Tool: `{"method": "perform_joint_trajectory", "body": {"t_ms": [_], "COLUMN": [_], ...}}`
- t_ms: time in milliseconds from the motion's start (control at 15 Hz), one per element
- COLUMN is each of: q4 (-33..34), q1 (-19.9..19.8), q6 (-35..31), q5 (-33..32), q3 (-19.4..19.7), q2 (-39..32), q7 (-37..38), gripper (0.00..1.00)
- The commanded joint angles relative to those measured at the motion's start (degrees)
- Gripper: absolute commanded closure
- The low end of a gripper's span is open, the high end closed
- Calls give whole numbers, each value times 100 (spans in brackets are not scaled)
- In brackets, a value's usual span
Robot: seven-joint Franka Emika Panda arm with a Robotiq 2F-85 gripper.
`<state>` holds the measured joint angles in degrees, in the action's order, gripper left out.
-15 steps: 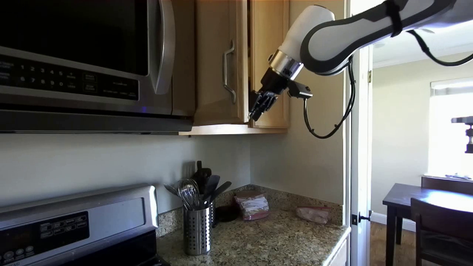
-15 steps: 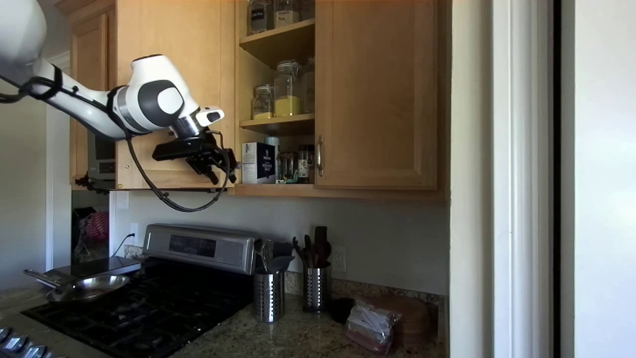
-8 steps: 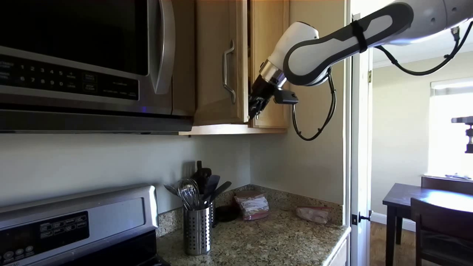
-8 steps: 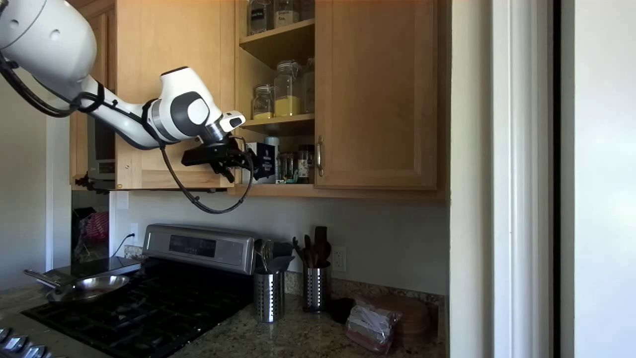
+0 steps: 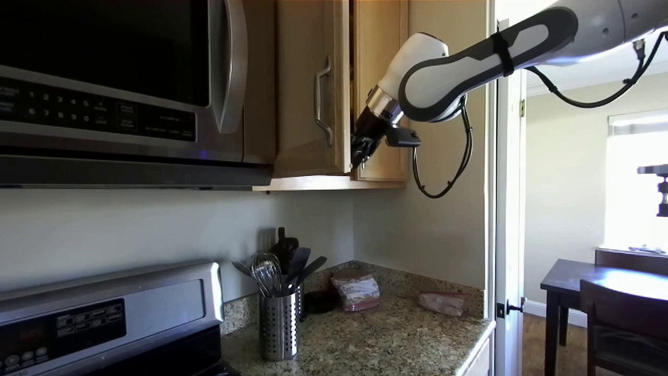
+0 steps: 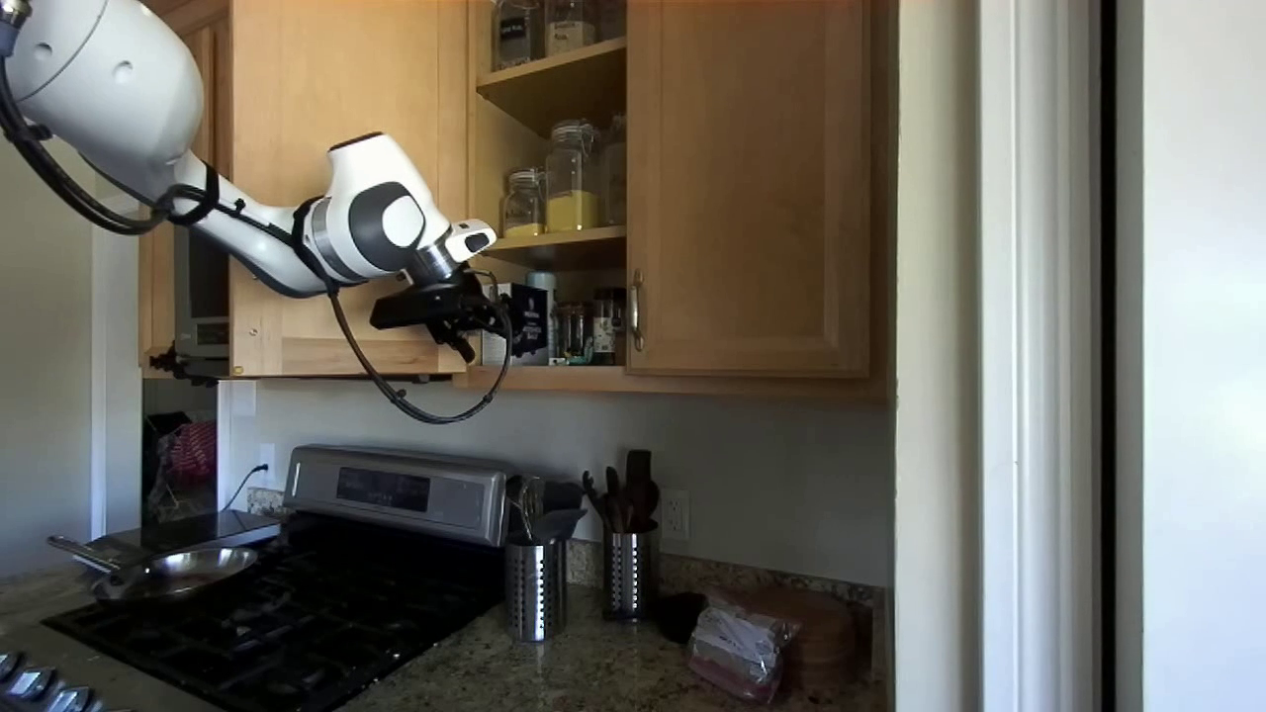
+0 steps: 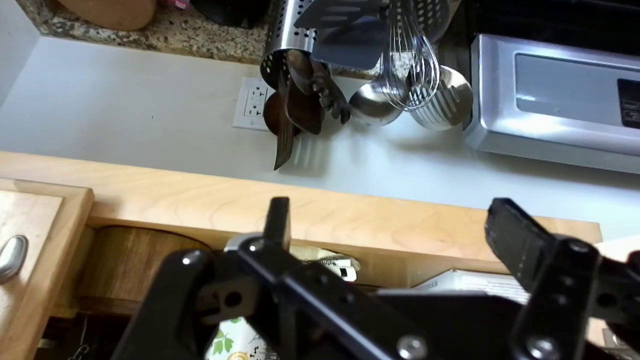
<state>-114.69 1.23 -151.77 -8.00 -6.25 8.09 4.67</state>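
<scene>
Dark-fronted box (image 6: 532,314) inside the cabinet (image 6: 564,379), near the spread hand (image 7: 389,207)

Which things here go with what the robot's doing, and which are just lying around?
Probably part of the job:
the open hand
the open cupboard in front of it
the blue-and-white box, close to the hand

Just around:
glass jars, higher up
whisk
metal utensil holders
frying pan
filled plastic bag
</scene>
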Motion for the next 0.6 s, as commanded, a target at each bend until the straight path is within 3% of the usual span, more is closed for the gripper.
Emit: {"method": "perform_joint_trajectory", "body": {"t_ms": [0,533], "q4": [11,481], "q1": [51,-18], "q6": [14,-251], "q5": [10,-44], "q3": [53,168], "q2": [-1,-447], "q7": [-18,-106], "gripper": [0,0]}}
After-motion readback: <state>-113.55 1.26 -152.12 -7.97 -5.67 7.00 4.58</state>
